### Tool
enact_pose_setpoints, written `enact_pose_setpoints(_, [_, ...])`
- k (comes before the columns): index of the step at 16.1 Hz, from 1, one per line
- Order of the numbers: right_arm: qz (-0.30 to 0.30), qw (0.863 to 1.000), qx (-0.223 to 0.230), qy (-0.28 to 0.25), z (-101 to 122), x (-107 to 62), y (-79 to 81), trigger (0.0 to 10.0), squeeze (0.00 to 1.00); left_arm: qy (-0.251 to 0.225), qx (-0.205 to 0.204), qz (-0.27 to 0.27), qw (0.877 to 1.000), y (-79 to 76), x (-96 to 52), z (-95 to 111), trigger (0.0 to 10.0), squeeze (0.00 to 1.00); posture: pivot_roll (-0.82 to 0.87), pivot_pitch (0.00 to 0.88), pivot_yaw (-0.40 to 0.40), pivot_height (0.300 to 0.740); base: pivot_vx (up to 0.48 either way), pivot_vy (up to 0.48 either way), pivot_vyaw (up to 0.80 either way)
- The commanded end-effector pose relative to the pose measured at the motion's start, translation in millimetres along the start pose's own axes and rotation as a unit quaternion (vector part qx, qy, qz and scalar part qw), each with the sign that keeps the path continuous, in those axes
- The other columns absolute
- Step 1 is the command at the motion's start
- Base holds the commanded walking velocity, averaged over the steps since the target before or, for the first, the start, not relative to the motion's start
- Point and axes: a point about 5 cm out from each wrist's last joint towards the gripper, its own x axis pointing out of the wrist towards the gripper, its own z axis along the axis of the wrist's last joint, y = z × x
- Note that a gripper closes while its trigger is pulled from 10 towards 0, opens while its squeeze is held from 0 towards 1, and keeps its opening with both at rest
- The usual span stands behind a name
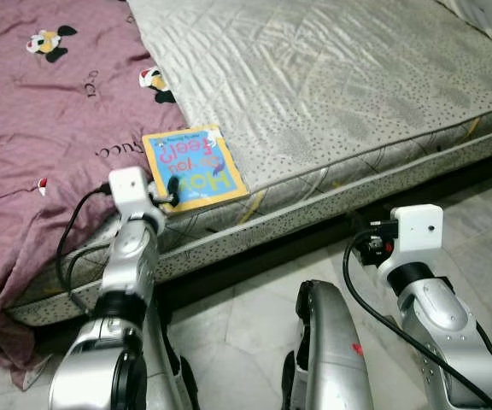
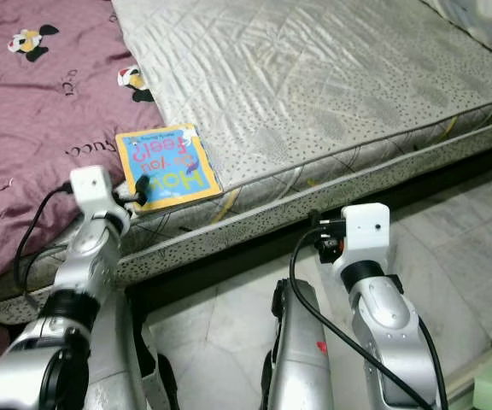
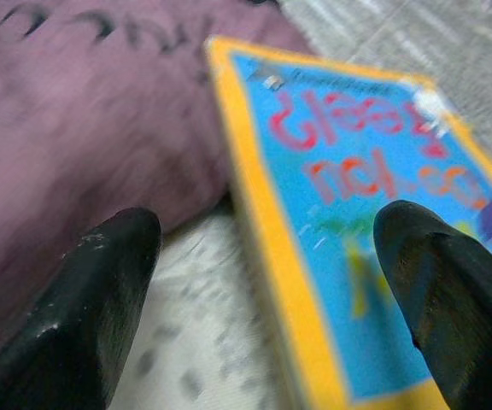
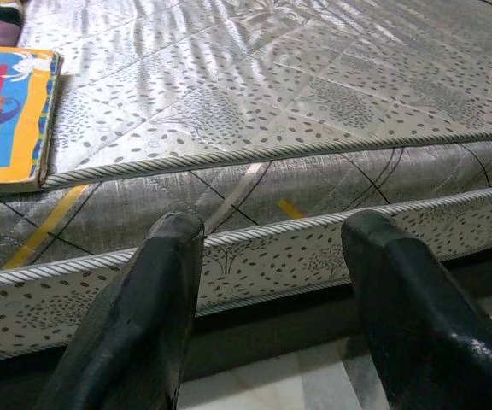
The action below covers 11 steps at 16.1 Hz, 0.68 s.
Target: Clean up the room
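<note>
I'm facing a bare grey quilted mattress (image 1: 331, 77) that runs across the upper frame, with pale tiled floor (image 1: 237, 333) below it. The book (image 1: 193, 166), yellow-bordered with a blue cover, lies flat at left of centre near the mattress's front edge, just beside the purple blanket (image 1: 41, 128) that covers the upper left. My left hand (image 3: 267, 290) sits at the book's near corner, fingers (image 3: 101, 307) spread apart, one over the cover and one over the mattress beside it, gripping nothing. My right hand (image 4: 272, 316) hangs lower right, open, before the mattress's side.
</note>
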Motion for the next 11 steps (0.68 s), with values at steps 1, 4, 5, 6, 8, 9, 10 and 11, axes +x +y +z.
enact_pose_setpoints(1, [-0.003, 1.0, -0.005, 0.001, 1, -1.9, -2.8, 10.0, 0.0, 0.014, -0.001, -0.005, 1.0, 0.3, -0.5, -8, 10.0, 0.0, -0.25, 0.151, -0.016, 0.472, 0.0, 0.0, 0.0])
enact_pose_setpoints(4, [-0.002, 1.0, -0.006, -0.006, 4, 1.3, -2.7, 10.0, 0.0, 0.023, -0.004, 0.013, 1.0, 2.9, -2.9, -17, 10.0, 0.0, -0.26, 0.142, -0.016, 0.452, 0.0, 0.0, 0.0])
enact_pose_setpoints(5, [-0.005, 1.0, -0.009, -0.007, 5, 2.9, -5.5, 10.0, 0.0, 0.024, -0.009, 0.03, 0.999, 4.1, -6.2, -24, 10.0, 0.0, -0.26, 0.139, -0.02, 0.452, 0.0, 0.0, 0.0])
enact_pose_setpoints(6, [-0.006, 1.0, -0.011, -0.006, 4, 3.1, -6.8, 10.0, 0.0, 0.023, -0.014, 0.029, 0.999, 2.4, -7.4, -26, 10.0, 0.0, -0.26, 0.138, -0.022, 0.452, 0.0, 0.0, 0.0])
enact_pose_setpoints(8, [-0.005, 1.0, -0.013, -0.006, 5, 4.7, -7.0, 10.0, 0.0, 0.029, -0.028, 0.03, 0.999, 2.0, -7.3, -29, 10.0, 0.0, -0.26, 0.135, -0.025, 0.452, 0.0, 0.0, 0.0])
enact_pose_setpoints(9, [-0.004, 1.0, -0.013, -0.009, 6, 6.3, -6.2, 10.0, 0.0, 0.032, -0.037, 0.023, 0.999, 2.4, -5.7, -29, 10.0, 0.0, -0.26, 0.134, -0.027, 0.452, 0.0, 0.0, 0.0])
enact_pose_setpoints(10, [-0.004, 1.0, -0.013, -0.01, 7, 7.2, -5.6, 10.0, 0.0, 0.035, -0.051, 0.012, 0.998, 1.3, -3.7, -28, 10.0, 0.0, -0.26, 0.132, -0.028, 0.452, 0.0, 0.0, 0.0])
enact_pose_setpoints(11, [-0.004, 1.0, -0.014, -0.011, 7, 8.0, -5.5, 10.0, 0.0, 0.031, -0.062, -0.001, 0.998, -0.9, -1.3, -24, 10.0, 0.0, -0.27, 0.13, -0.028, 0.452, 0.0, 0.0, 0.0])
